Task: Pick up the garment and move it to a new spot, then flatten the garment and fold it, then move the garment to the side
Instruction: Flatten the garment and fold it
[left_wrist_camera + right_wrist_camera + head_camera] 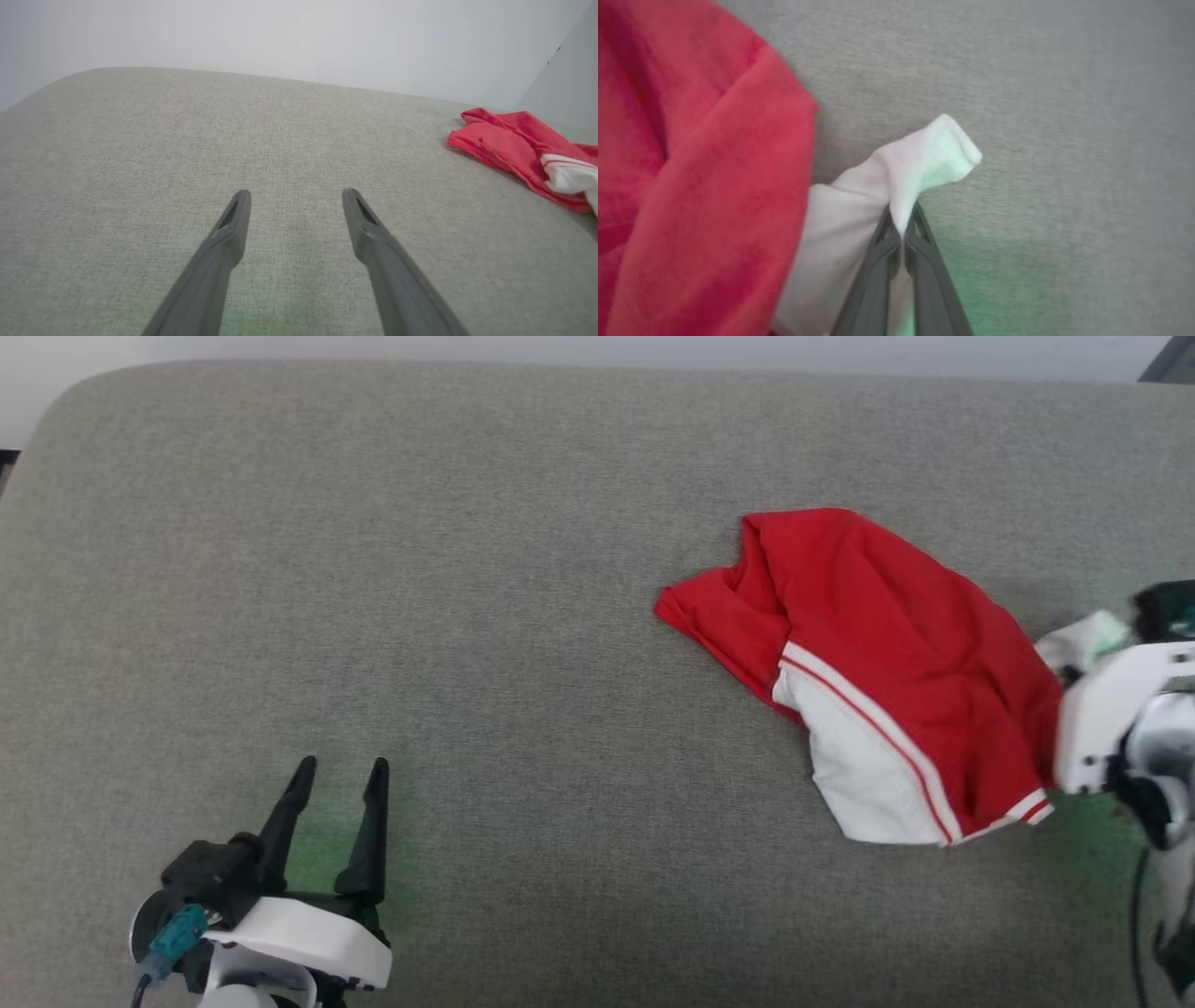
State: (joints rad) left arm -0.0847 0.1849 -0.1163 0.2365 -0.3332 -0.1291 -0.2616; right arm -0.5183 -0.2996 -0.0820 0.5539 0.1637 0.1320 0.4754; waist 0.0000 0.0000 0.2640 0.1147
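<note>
- Right gripper (901, 223), 3 o'clock: jaws clamp the shirt (887, 644) by a sleeve tip (943, 149); I fear it slips on lifting.
- Left gripper (342, 765), 7 o'clock: jaws wide, empty.

Nothing readable for you here: no text, number, label or brand legible on crumpled red-and-white jersey (887, 635).

The left gripper (343, 764) has 2 long, tapering black fingers (288, 814) on a glossy white wrist shell (308, 943), with a teal connector (175, 933) plugged in beside it. The right gripper (901, 225) has 2 matte dark-grey fingers (878, 280) and a white casing (1102, 709).
</note>
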